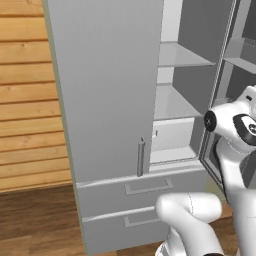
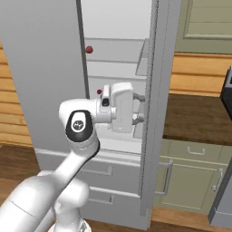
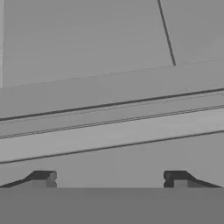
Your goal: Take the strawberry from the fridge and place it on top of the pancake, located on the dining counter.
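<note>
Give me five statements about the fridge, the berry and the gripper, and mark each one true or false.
1. The fridge has its right door swung open. True.
2. The gripper holds the strawberry. False: the berry lies on an upper shelf, apart from the gripper, whose fingers stand apart with nothing between them.
3. The left fridge door is shut. True.
4. The lower drawers are pulled out. False: both sit flush and closed.
5. The gripper is level with the strawberry. False: in the right base view it is lower, near the bottom shelf.
</note>
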Controlling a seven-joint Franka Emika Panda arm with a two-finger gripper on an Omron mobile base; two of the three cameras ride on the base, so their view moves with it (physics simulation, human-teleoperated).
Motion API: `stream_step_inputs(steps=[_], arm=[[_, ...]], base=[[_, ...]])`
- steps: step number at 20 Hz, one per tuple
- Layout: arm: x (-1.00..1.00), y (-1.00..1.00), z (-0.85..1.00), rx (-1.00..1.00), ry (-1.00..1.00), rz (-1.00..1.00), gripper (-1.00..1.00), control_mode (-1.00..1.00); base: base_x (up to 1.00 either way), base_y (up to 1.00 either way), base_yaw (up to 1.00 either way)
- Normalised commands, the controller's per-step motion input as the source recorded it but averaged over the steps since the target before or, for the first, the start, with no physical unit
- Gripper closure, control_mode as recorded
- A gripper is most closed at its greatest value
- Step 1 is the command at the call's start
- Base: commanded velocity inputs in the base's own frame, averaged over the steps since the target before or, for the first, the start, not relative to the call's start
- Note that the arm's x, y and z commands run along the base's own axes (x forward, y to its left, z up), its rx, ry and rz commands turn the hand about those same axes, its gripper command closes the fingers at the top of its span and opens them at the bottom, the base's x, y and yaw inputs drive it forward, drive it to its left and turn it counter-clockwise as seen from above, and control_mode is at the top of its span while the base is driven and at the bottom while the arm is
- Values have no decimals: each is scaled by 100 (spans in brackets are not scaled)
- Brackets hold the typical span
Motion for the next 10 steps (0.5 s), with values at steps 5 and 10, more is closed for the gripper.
stream_step_inputs(steps=[5, 10], arm=[[-60, 85, 0, 5, -15, -7, -100, -100], [-9, 74, -4, 29, -8, 0, -100, -100]], base=[[0, 0, 0], [0, 0, 0]])
